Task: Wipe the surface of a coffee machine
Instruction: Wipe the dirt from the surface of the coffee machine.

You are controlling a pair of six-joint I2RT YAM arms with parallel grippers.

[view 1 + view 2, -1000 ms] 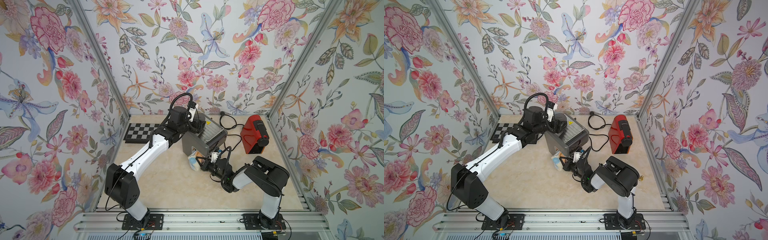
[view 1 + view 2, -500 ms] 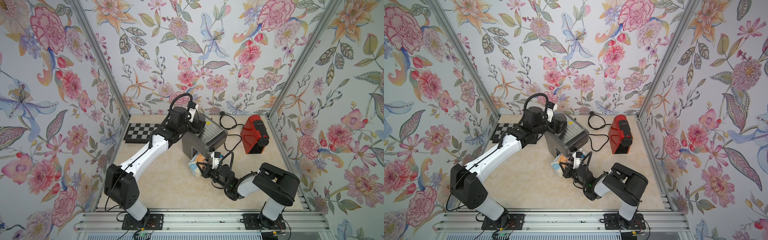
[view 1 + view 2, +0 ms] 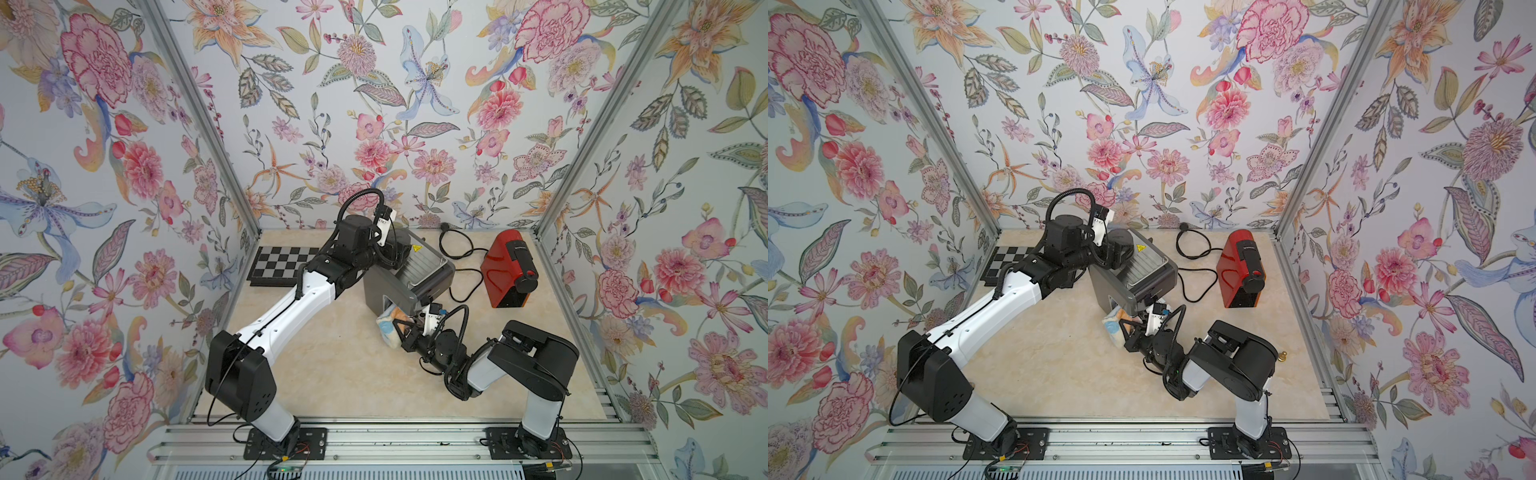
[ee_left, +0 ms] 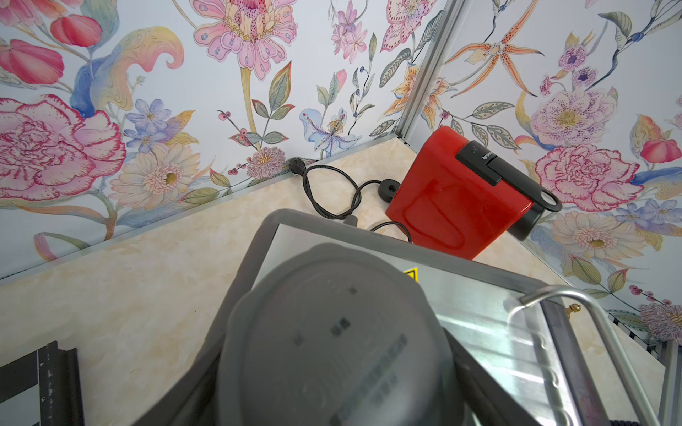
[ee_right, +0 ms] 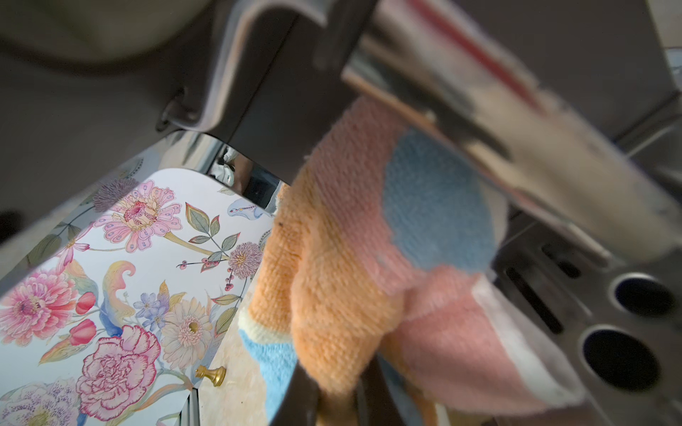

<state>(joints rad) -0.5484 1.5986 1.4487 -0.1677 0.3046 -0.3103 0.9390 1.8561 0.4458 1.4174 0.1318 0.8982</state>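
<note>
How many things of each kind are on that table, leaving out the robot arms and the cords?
Coffee machines: 2, the grey machine and the red machine
Cloth: 1
Checkerboard: 1
Brass chess piece: 1
Total: 5

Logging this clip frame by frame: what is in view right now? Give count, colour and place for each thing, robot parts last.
grey coffee machine: 1, grey with steel top, mid-table
red coffee machine: 1, red and black, near the right wall
cloth: 1, orange, pink and blue, low against the grey machine's front
cable: 1, black, between the machines, plug by the back wall
checkerboard: 1, black and white, flat at rear left
brass chess piece: 1, gold, on the table by the right wall
table: 1, beige marble
walls: 3, floral
left claw: 1, black, at the grey machine's top, grip unclear
right claw: 1, black, shut on the cloth
</note>
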